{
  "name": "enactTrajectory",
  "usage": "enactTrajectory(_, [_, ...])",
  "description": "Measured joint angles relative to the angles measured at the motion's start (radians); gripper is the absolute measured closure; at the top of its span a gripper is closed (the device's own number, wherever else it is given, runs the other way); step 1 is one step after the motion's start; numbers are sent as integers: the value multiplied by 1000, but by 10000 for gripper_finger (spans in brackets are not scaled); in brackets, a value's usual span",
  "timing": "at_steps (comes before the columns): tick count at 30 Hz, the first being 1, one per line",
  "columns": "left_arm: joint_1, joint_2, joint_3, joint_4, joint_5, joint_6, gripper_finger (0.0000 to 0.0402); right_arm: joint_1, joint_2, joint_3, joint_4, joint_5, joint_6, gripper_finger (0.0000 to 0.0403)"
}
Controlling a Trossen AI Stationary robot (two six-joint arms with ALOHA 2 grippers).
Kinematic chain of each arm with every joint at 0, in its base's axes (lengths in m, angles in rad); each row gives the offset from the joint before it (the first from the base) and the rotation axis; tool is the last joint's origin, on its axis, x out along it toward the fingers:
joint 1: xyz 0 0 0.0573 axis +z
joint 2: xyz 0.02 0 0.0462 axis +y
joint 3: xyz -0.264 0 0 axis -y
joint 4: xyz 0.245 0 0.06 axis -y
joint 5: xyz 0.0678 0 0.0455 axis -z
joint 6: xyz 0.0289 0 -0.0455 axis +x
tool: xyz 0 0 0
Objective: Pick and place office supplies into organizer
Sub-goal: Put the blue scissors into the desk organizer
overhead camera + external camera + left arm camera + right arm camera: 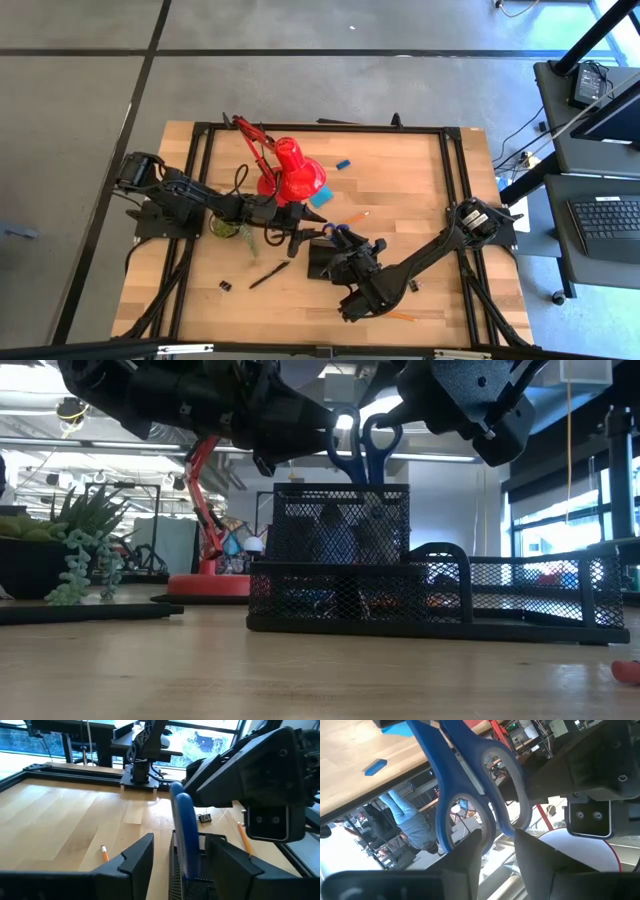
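— Where are the blue-handled steel scissors point(362, 445)?
— Upright in the air by the black mesh organizer point(340, 550) mid-counter, right claw point(496, 851) pinching the handles.
— Left claw point(176, 857)?
— Spread, just beside them.

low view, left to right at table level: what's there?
Potted plant → black pen lying flat → red lamp base → mesh organizer, scissors held in the air behind its tall cup → small orange item at the right edge.

Wooden table point(400, 180), organizer point(322, 262), lamp point(290, 172), pen point(268, 274)
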Motion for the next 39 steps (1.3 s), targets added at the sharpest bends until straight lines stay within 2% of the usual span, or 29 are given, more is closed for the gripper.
enactTrajectory(17, [0,0,0,0,25,6,371,0,0,0,58,2,4,285])
enactTrajectory(23, [0,0,0,-2,25,8,377,5,-1,16,74,-22,2,280])
enactTrajectory(29, [0,0,0,-3,13,7,377,14,-1,45,78,-28,10,225])
enactTrajectory(34, [0,0,0,-5,2,7,377,27,-1,69,78,-25,109,166])
enactTrajectory(39, [0,0,0,-7,1,5,377,64,-1,103,77,-49,193,136])
